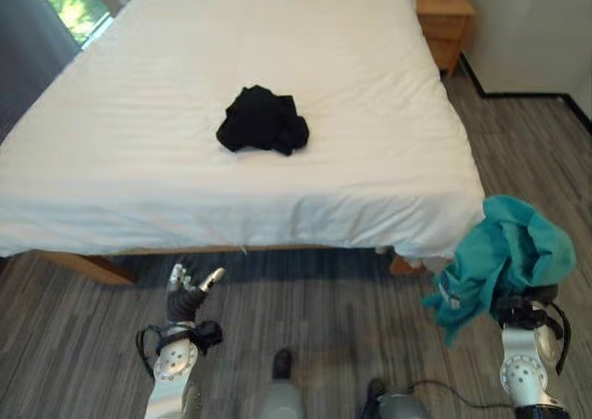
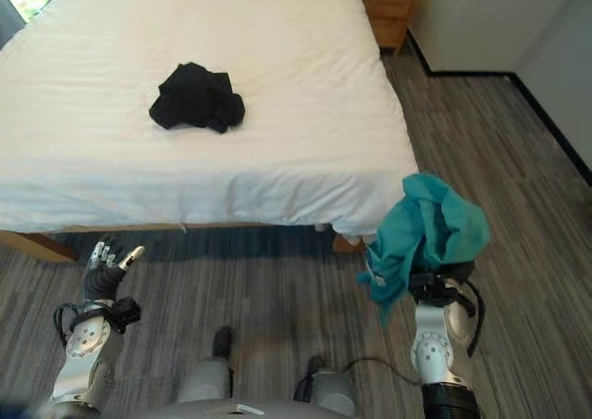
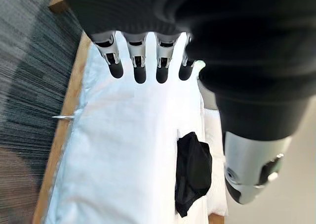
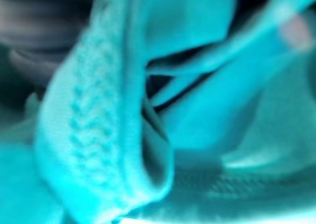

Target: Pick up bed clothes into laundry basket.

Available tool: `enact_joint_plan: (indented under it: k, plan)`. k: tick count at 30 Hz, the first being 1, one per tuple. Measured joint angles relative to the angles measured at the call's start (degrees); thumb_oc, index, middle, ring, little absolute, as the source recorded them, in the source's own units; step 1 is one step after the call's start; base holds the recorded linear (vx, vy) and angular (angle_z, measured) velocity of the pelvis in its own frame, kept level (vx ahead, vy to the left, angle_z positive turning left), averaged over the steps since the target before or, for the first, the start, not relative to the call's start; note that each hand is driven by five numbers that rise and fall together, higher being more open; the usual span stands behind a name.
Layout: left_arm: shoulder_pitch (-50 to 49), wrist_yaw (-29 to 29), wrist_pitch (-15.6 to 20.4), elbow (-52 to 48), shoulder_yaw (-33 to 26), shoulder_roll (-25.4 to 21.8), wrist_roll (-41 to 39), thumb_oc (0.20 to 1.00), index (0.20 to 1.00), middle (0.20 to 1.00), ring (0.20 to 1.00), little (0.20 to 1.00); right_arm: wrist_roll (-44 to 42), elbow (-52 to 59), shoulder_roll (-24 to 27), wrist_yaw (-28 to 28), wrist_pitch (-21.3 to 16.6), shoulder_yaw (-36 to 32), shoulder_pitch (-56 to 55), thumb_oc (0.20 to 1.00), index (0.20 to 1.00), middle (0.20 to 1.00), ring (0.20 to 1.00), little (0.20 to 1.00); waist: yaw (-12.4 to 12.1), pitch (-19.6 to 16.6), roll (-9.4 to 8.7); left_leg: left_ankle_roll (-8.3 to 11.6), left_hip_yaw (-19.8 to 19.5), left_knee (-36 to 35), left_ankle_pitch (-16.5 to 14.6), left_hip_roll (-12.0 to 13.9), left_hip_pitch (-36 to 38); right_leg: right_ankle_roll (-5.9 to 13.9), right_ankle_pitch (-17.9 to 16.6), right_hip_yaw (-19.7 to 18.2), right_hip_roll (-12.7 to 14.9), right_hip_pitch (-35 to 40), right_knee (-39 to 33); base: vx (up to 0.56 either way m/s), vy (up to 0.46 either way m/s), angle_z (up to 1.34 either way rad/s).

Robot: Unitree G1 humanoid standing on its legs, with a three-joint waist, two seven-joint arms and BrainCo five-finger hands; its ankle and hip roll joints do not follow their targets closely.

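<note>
At lower right, the right hand, fingers hidden so its grip cannot be told, carries a teal garment draped clear of the floor; lower left, the left hand hangs open. Beyond, a black garment awaits mid-bed.

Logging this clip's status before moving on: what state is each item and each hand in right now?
Teal garment: bunched, lifted off the bed, draped over the right hand, hanging above the floor.
Black garment: crumpled, lying on the bed, untouched.
Bed: white sheet spread flat.
Left hand: open, fingers straight, holding nothing.
Right hand: fingers hidden under the teal garment.
Nightstand: drawers closed.
</note>
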State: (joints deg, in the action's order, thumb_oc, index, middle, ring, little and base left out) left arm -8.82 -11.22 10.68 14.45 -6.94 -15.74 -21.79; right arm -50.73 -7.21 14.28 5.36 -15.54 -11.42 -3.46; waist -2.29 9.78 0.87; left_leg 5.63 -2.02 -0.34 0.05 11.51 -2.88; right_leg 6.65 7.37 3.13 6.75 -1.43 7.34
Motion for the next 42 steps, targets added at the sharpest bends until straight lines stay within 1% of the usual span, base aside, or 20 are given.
enact_joint_plan:
  k: [1, 2, 3, 6, 8, 10, 12, 13, 15, 18, 19, 20, 23, 25, 26, 27, 29, 31, 36, 42]
  plan:
    - [0.17, -0.03, 0.01, 0.27, -0.3, -0.34, 0.0, 1.0, 1.0, 1.0, 1.0, 1.0, -0.18, -0.18, -0.25, 0.07, -0.2, 0.11, 0.45, 0.2, 0.2, 0.2, 0.2, 0.2, -0.11, -0.47, 0.52, 1.84, 1.31, -0.81, 0.45, -1.21, 1.69, 0.91, -0.77, -0.59, 2.03, 0.46, -0.34, 0.1, 0.234, -0.36]
    - [0.62, -0.13, 0.12, 0.06, -0.57, -0.72, 0.03, 1.0, 1.0, 1.0, 1.0, 1.0, -0.6, -0.11, -0.21, -0.1, -0.18, 1.12, 0.1, 0.2, 0.2, 0.2, 0.2, 0.2, -0.07, -0.53, -0.17, 2.17, 2.8, -0.97, 0.69, -2.84, 2.23, 0.83, -1.91, -0.53, 3.48, 0.52, -0.98, 0.15, 0.339, -0.51]
    - [1.65, -0.25, 0.25, -0.06, -1.07, -1.69, 0.09, 1.0, 1.0, 1.0, 1.0, 1.0, -1.01, -0.06, -1.04, -0.09, -0.12, 2.1, 0.24, 0.2, 0.2, 0.2, 0.2, 0.2, -0.52, -0.28, -1.37, 0.37, 4.29, 0.1, -0.54, -5.33, 2.0, 1.35, -3.41, -0.66, 5.09, -0.72, -0.07, 0.15, 0.379, -0.51]
    - [4.77, -1.11, 0.27, 0.46, -1.43, -4.87, 0.45, 1.0, 1.0, 1.0, 1.0, 1.0, -1.09, 1.14, -3.15, -0.15, 0.09, 5.71, 0.84, 0.2, 0.2, 0.2, 0.2, 0.2, -0.08, -0.03, -1.31, -3.03, 6.83, 2.23, -2.72, -7.88, 2.14, -2.32, -7.3, -3.08, 7.73, -6.83, 9.4, 0.14, 0.443, -0.41]
    - [6.34, -1.61, 0.35, -0.18, -1.49, -7.49, 1.07, 1.0, 1.0, 1.0, 1.0, 1.0, -1.01, 2.49, -3.18, -1.48, 0.46, 7.77, 0.54, 0.2, 0.2, 0.2, 0.2, 0.2, 1.26, 0.58, -0.08, -4.88, 8.42, 2.73, -3.68, -8.33, 3.05, -1.95, -12.56, -1.6, 8.92, -10.4, 15.21, 0.15, 0.247, -0.21]
    - [6.12, -1.71, 0.4, -0.65, -1.63, -10.09, 2.95, 1.0, 1.0, 1.0, 1.0, 1.0, -0.94, 1.82, -3.52, -2.14, 1.06, 7.81, 0.53, 0.2, 0.2, 0.2, 0.2, 0.2, 0.53, 0.56, -0.02, -5.22, 10.42, 2.04, -3.73, -8.43, 4.38, -1.13, -12.15, 1.66, 10.43, -10.82, 18.31, 0.2, 0.114, -0.39]
    - [6.42, -1.7, 0.35, -1.3, -3.0, -11.6, 4.72, 1.0, 1.0, 1.0, 1.0, 1.0, -0.96, 1.77, -3.6, -3.34, 1.47, 7.26, -1.3, 0.2, 0.2, 0.2, 0.2, 0.2, 1.15, 0.8, 0.63, -6.45, 11.48, -2.06, -3.31, -8.23, 7.52, 2.19, -7.0, 0.67, 5.54, -11.65, 17.97, 0.2, 0.062, -0.52]
    - [6.83, -1.67, 0.17, -1.42, -2.77, -12.77, 5.6, 1.0, 1.0, 1.0, 1.0, 1.0, -0.94, 1.79, -3.52, -3.44, 1.48, 7.26, -1.88, 0.2, 0.2, 0.2, 0.2, 0.2, 1.19, 0.59, 0.18, -6.26, 12.66, -3.34, -2.46, -8.03, 7.99, 2.24, -5.41, 1.75, 4.45, -11.57, 14.54, 0.14, -0.01, -0.31]
    - [7.37, -0.15, -0.23, -3.28, -2.31, -16.98, 9.74, 1.0, 1.0, 1.0, 1.0, 1.0, -0.99, 1.3, -3.5, -3.5, 1.69, 6.85, -3.89, 0.2, 0.2, 0.2, 0.2, 0.2, 2.55, -0.38, -2.16, -5.98, 13.89, -4.0, -2.23, -9.68, 8.23, 1.67, -7.19, 9.05, 4.77, -10.15, 6.23, 0.13, -0.015, -0.13]
    - [11.63, 1.5, -0.98, -3.81, -1.75, -24.54, 14.71, 1.0, 1.0, 1.0, 1.0, 1.0, -0.98, -1.31, -3.04, -4.41, 3.03, 6.97, -4.93, 0.2, 0.2, 0.2, 0.2, 0.2, 3.53, -1.96, -4.62, -5.53, 14.29, -4.83, -2.62, -11.06, 9.54, 1.41, -11.4, 7.34, 3.21, -5.85, -2.71, 0.19, -0.052, -0.03]
    - [14.34, 1.82, -1.63, -3.47, -1.72, -31.49, 17.3, 1.0, 1.0, 1.0, 1.0, 1.0, -0.94, -1.5, -2.8, -5.61, 3.68, 7.29, -4.95, 0.2, 0.2, 0.2, 0.2, 0.2, 3.05, -3.02, -6.19, -4.98, 14.67, -4.83, -2.99, -11.39, 9.95, 0.65, -11.93, 7.18, 2.37, -3.58, -6.7, 0.08, -0.03, -0.38]
    - [16.68, 1.75, -1.64, -3.0, -1.61, -33.41, 18.91, 1.0, 1.0, 1.0, 1.0, 1.0, -0.94, -1.59, -2.18, -6.09, 3.56, 7.04, -5.18, 0.2, 0.2, 0.2, 0.2, 0.2, 2.99, -3.54, -6.37, -4.58, 14.83, -4.84, -3.23, -10.82, 10.33, -0.37, -12.82, 7.12, 1.39, -2.31, -8.82, 0.14, -0.047, -0.24]
    - [26.52, 2.33, -1.92, 1.0, 5.12, -41.29, 25.3, 1.0, 1.0, 1.0, 1.0, 1.0, -0.92, -2.02, 0.66, -7.33, 3.59, 7.18, -6.36, 0.2, 0.2, 0.2, 0.2, 0.2, 3.52, -4.27, -5.04, -3.89, 14.22, -4.91, -3.26, -9.37, 10.21, -1.5, -14.08, 7.37, -0.4, -0.85, -12.09, 0.09, -0.033, -0.02]
    - [43.85, 2.74, -2.54, 7.89, 19.23, -44.77, 32.45, 1.0, 1.0, 1.0, 1.0, 1.0, -0.94, -2.67, 2.78, -8.03, 4.68, 7.25, -9.2, 0.2, 0.2, 0.2, 0.2, 0.2, 3.88, -4.78, -3.96, -3.09, 13.89, -4.95, -3.18, -8.11, 10.08, -1.84, -14.44, 7.79, -1.84, -0.2, -13.13, 0.07, -0.043, 0.04]
    - [47.93, 2.77, -2.64, 9.37, 22.07, -45.2, 34.24, 1.0, 1.0, 1.0, 1.0, 1.0, -0.94, -2.66, 3.1, -8.1, 5.11, 7.36, -9.62, 0.2, 0.2, 0.2, 0.2, 0.2, 4.57, -4.82, -3.9, -2.92, 13.92, -4.96, -3.11, -7.84, 10.04, -1.84, -14.44, 7.68, -2.13, -0.28, -13.13, 0.03, -0.027, -0.04]
    - [56.55, 2.59, -3.24, 13.36, 30.58, -46.9, 38.19, 1.0, 1.0, 1.0, 1.0, 1.0, -0.96, -2.57, 4.01, -8.51, 5.37, 8.12, -9.96, 0.2, 0.2, 0.2, 0.2, 0.2, 5.84, -4.96, -4.2, -2.55, 13.89, -4.98, -2.94, -7.65, 9.3, -1.84, -14.42, 7.66, -2.43, -0.82, -13.13, 0.0, -0.006, -0.06]
    - [63.99, 2.58, -4.09, 17.64, 35.58, -45.69, 41.61, 1.0, 1.0, 1.0, 1.0, 1.0, -1.1, -2.25, 4.34, -9.29, 5.47, 8.11, -9.64, 0.2, 0.2, 0.2, 0.2, 0.2, 7.33, -5.31, -4.34, -2.18, 14.0, -5.23, -2.73, -7.37, 7.96, -1.95, -14.4, 7.53, -2.47, -2.24, -13.14, -0.03, -0.004, -0.1]
    - [72.97, 2.41, -4.87, 25.03, 45.19, -43.71, 45.81, 1.0, 1.0, 1.0, 1.0, 1.0, -1.24, -1.48, 5.27, -9.8, 5.57, 9.83, -9.48, 0.2, 0.2, 0.2, 0.2, 0.2, 9.54, -5.89, -4.95, -2.07, 14.36, -4.95, -2.25, -7.71, 6.02, -2.76, -15.1, 7.06, -2.59, -4.5, -13.12, -0.02, -0.001, -0.12]
    - [79.67, 2.44, -7.92, 45.7, 48.74, -37.89, 47.74, 1.0, 1.0, 1.0, 1.0, 1.0, -2.32, 1.09, 6.11, -10.82, 5.55, 11.26, -8.95, 0.2, 0.2, 0.2, 0.2, 0.2, 13.36, -6.27, -6.76, -2.06, 16.85, -4.93, -1.74, -7.86, 2.22, -3.43, -16.97, 4.37, -3.26, -9.77, -13.08, -0.06, 0.015, -0.25]
    - [83.31, 2.39, -12.16, 57.87, 47.25, -38.27, 46.91, 1.0, 1.0, 1.0, 1.0, 1.0, -4.45, 1.86, 6.06, -10.88, 5.48, 12.12, -9.58, 0.2, 0.2, 0.2, 0.2, 0.2, 15.92, -5.21, -10.46, -2.11, 19.36, -4.65, -1.53, -7.89, -1.13, -3.36, -19.34, 1.97, -3.54, -14.41, -13.07, 0.0, 0.013, -0.23]
